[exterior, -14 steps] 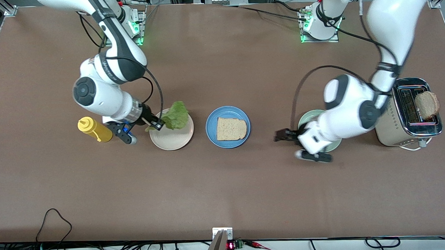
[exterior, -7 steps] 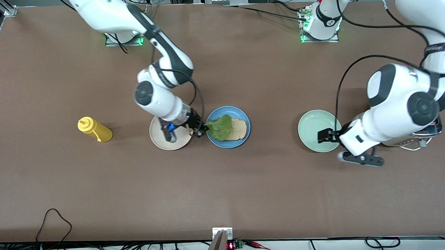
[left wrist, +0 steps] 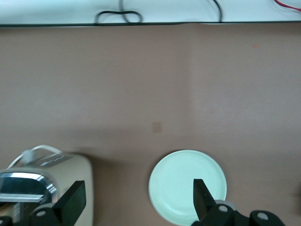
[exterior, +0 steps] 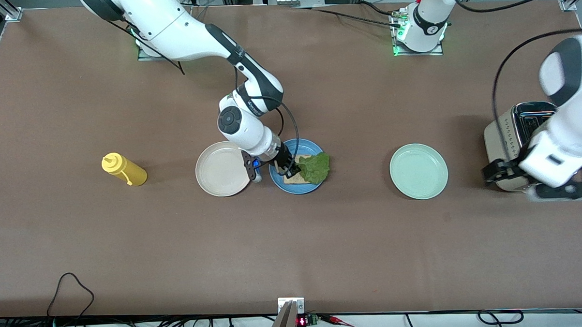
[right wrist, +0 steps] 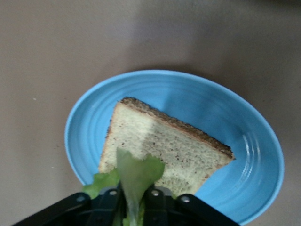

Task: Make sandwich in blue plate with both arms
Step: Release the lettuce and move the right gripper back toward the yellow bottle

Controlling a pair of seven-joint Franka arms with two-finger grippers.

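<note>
The blue plate (exterior: 278, 176) lies mid-table with one light-brown bread slice (exterior: 291, 179) on it. My right gripper (exterior: 292, 171) is shut on a green lettuce leaf (exterior: 314, 167) and holds it over the slice. The right wrist view shows the plate (right wrist: 197, 101), the slice (right wrist: 174, 141) and the leaf's stem (right wrist: 134, 181) pinched between my fingers. My left gripper (exterior: 502, 171) is open and empty, up beside the toaster (exterior: 512, 134); its wrist view shows its fingers (left wrist: 203, 200) wide apart. A second bread slice is out of view.
A cream-white plate (exterior: 222, 169) lies beside the blue one, toward the right arm's end, and a yellow squeeze bottle (exterior: 124, 170) lies farther that way. A mint-green plate (exterior: 418, 171), also in the left wrist view (left wrist: 181, 181), sits between the blue plate and the toaster (left wrist: 51, 174).
My right gripper carried the lettuce from the cream-white plate to over the bread on the blue plate. My left arm swung away from the mint-green plate toward the toaster.
</note>
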